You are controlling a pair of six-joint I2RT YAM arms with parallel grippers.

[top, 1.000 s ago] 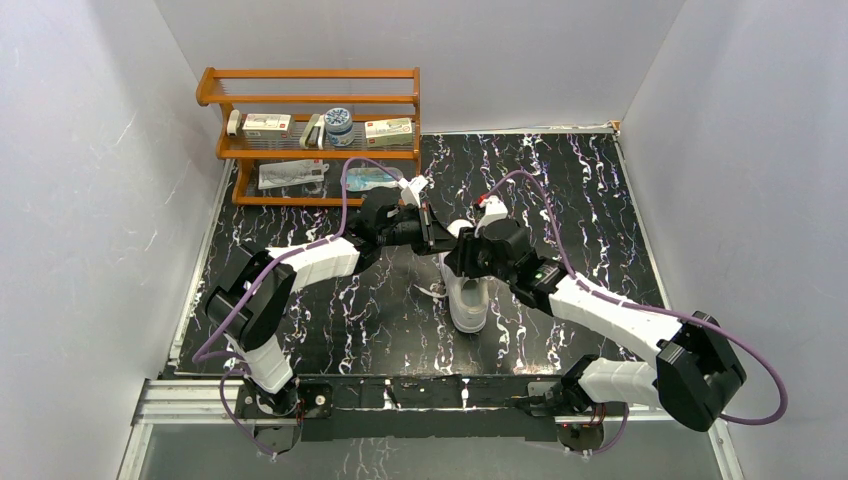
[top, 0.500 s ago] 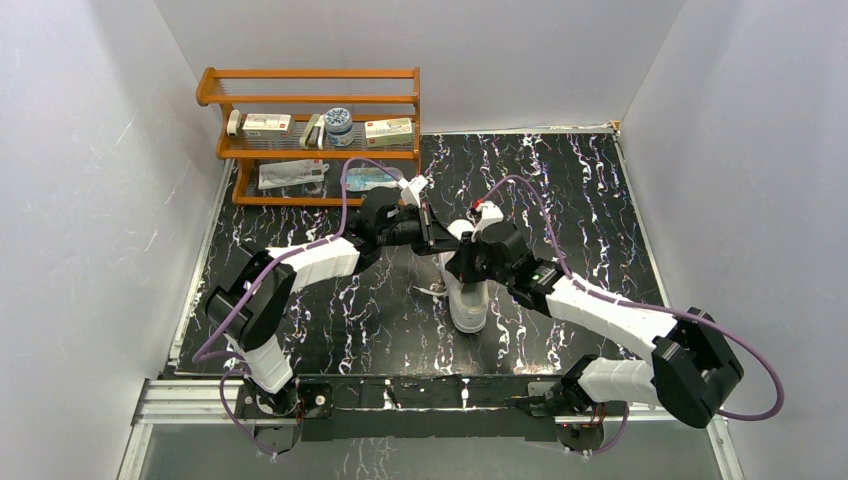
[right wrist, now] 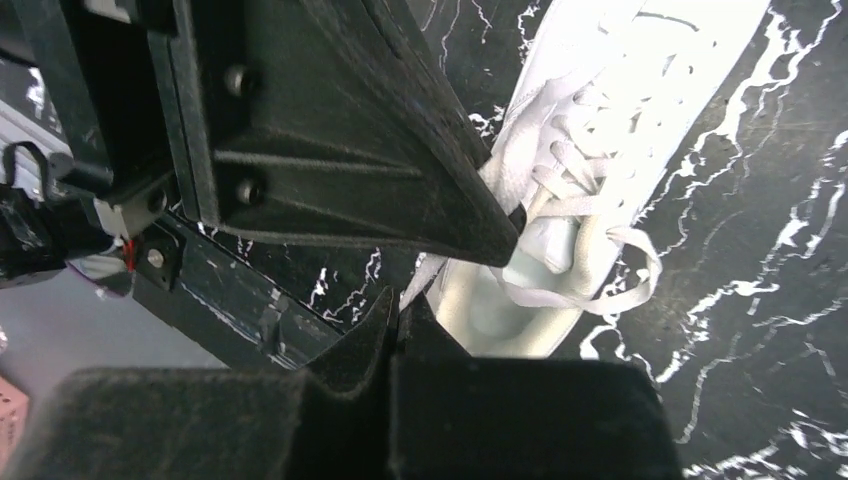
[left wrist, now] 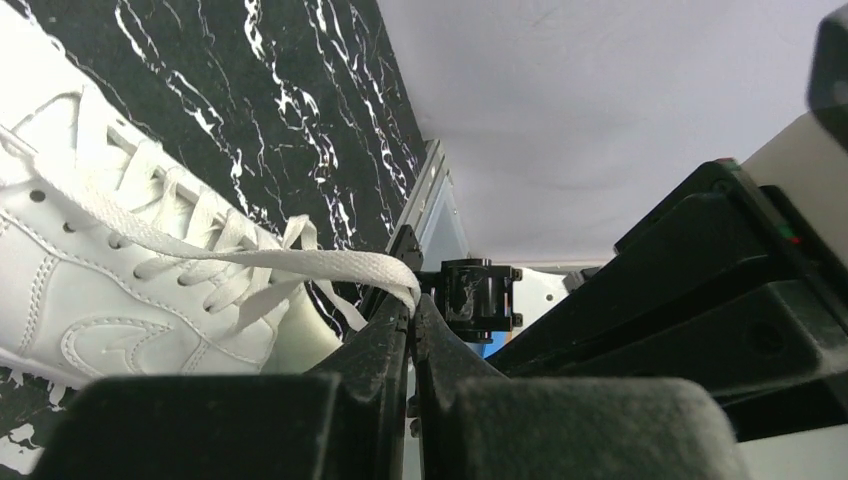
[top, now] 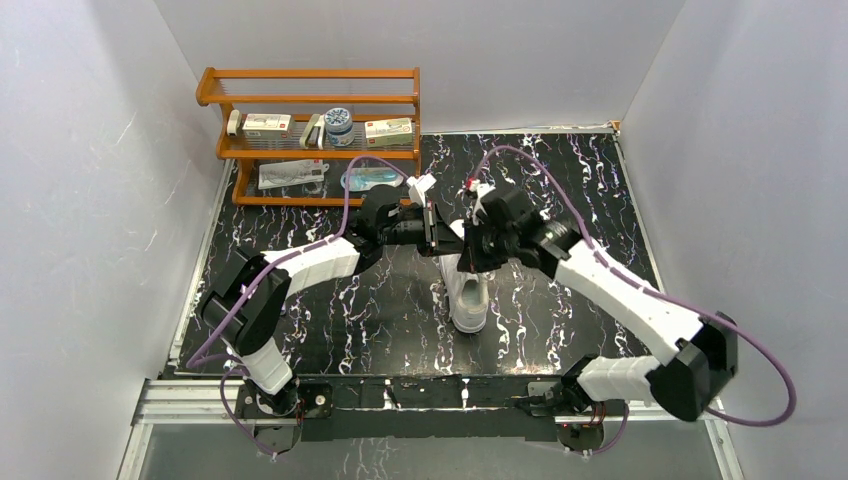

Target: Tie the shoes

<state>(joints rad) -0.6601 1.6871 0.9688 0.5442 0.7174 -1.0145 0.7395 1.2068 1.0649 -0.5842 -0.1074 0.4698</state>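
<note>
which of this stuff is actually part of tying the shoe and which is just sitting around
In the job: white sneaker, its laces, left gripper and right gripper, each pinching a lace.
Lying about: wooden rack, boxes and jar on its shelf, plastic packet low in it.

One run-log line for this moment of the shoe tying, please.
stage: laces gripped | left gripper: shut on taut lace | right gripper: shut on other lace | sneaker: on table, both grippers close above it
</note>
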